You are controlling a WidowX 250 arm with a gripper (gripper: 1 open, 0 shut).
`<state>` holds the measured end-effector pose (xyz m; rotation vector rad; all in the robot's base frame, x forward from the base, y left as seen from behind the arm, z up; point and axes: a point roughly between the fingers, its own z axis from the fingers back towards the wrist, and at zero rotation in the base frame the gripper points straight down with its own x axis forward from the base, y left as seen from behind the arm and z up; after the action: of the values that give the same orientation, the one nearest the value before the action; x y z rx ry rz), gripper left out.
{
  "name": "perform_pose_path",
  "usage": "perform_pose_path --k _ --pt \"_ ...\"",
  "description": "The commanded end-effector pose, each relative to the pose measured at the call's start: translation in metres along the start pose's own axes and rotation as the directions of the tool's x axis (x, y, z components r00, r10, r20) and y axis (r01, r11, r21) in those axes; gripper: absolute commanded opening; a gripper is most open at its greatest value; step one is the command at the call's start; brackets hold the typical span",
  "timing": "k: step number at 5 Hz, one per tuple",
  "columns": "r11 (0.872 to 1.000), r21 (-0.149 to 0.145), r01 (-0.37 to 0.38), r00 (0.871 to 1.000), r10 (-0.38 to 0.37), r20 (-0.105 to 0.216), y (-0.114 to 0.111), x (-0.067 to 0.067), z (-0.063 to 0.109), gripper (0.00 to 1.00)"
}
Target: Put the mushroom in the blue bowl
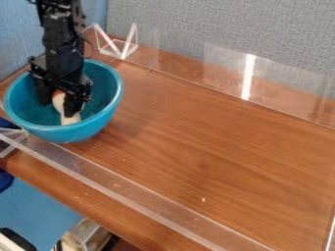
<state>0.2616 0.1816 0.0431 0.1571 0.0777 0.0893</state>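
"What are the fingers [76, 98] doing?"

"They're reaching down into the bowl, around the mushroom [65, 108]; I can't tell whether they're gripping."

"And the mushroom?"

"It's sitting inside the blue bowl [102, 110], which is resting on the wooden table [210, 147]."

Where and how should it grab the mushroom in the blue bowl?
Probably by the pale stem of the mushroom, coming from above, with the tool straddling its narrow width: the stem points toward the camera, and the bowl's wall blocks a sideways approach.
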Motion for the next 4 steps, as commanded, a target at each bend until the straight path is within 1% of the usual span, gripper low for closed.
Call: perform_pose_path --k 1,2,3,4 --pt "1.000 0.005 0.019 1.000 -0.019 0.016 0.000 0.008 -0.003 0.00" --pt "0.999 0.009 0.053 0.998 -0.053 0.020 -0.007 0.013 -0.005 0.00" --pt "0.995 0.008 0.101 0.994 -0.102 0.026 0.003 0.015 0.000 0.00" --pt "0.988 0.008 0.151 0.988 -0.151 0.030 0.013 0.015 0.005 0.00"
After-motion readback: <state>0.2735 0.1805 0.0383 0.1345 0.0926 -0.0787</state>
